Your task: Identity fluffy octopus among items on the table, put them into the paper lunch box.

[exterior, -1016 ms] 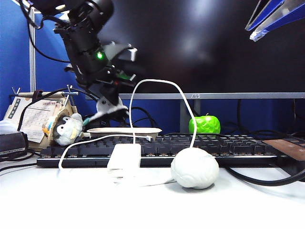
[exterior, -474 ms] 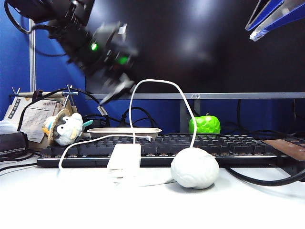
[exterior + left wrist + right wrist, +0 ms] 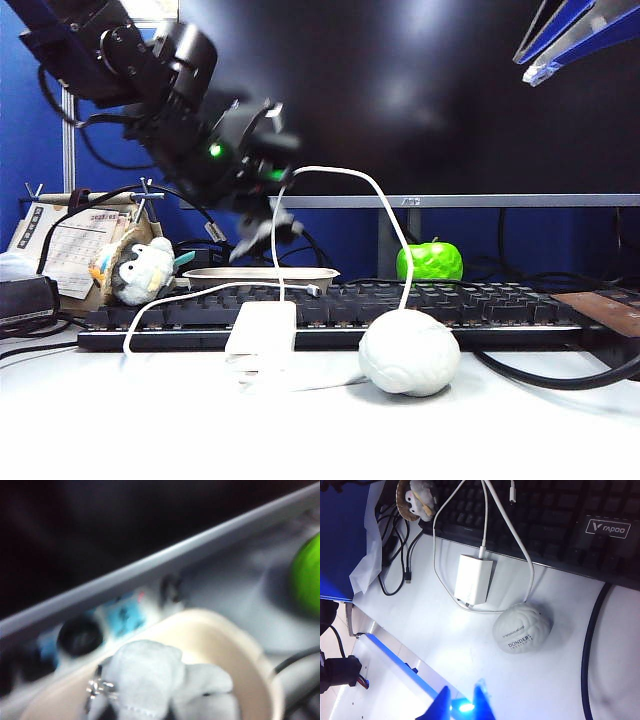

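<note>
The left gripper (image 3: 268, 232) hangs above the paper lunch box (image 3: 261, 277), which sits behind the black keyboard (image 3: 340, 305), between it and the monitor (image 3: 420, 100). From the exterior camera the gripper is motion-blurred and its fingers cannot be made out. The left wrist view is blurred too, but it shows the fluffy octopus (image 3: 150, 677) (a pale grey-white plush lump with a seam along its lower edge) just over the off-white tray (image 3: 240, 665), with a small metal ring (image 3: 98, 687) at its side. The fingers are still clamped on the plush.

The right gripper (image 3: 460, 705) hovers well above the white table (image 3: 320, 430), fingers (image 3: 441, 704) nearly closed and holding nothing. Below it lie the white brain-shaped ball (image 3: 522, 630) printed "DONDERS", and just beside that the white charger block (image 3: 474, 579), whose white cable (image 3: 345, 178) loops up over the keyboard.

A bird plush (image 3: 142, 270) with an orange beak sits at the keyboard's left end. A green apple-shaped ball (image 3: 429, 261) rests behind the keyboard near the monitor stand.
</note>
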Motion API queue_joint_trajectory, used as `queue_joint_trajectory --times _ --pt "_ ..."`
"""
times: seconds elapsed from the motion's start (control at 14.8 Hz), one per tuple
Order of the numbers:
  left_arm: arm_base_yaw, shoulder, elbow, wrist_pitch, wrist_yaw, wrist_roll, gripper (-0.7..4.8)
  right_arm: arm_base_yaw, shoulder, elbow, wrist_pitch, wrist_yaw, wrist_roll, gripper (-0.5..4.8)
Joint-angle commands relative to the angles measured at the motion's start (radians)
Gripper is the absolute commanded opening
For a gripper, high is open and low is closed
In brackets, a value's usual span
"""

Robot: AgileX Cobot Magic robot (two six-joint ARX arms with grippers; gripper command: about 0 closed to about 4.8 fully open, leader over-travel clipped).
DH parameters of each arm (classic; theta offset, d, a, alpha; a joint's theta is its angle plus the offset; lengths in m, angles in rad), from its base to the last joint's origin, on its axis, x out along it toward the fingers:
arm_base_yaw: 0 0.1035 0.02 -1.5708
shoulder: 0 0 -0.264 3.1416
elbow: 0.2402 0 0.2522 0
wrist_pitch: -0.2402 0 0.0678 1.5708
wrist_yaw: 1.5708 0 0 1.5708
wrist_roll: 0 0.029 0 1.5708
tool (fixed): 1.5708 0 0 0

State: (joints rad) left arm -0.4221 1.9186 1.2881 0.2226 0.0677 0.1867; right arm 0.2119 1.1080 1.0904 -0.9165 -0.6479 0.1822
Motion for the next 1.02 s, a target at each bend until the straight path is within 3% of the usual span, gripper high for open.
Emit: queue_joint_trajectory --times 0.07,1.02 --pt "0.002 -0.003 0.005 0.065 0.004 0.002 0.57 0.001 -0.003 0.004 0.025 -0.002 -0.003 0.67" --pt "0.004 0.084 0.007 0.115 -0.003 0.026 0.57 0.001 -0.003 0.005 0.046 -0.001 -0.003 0.68"
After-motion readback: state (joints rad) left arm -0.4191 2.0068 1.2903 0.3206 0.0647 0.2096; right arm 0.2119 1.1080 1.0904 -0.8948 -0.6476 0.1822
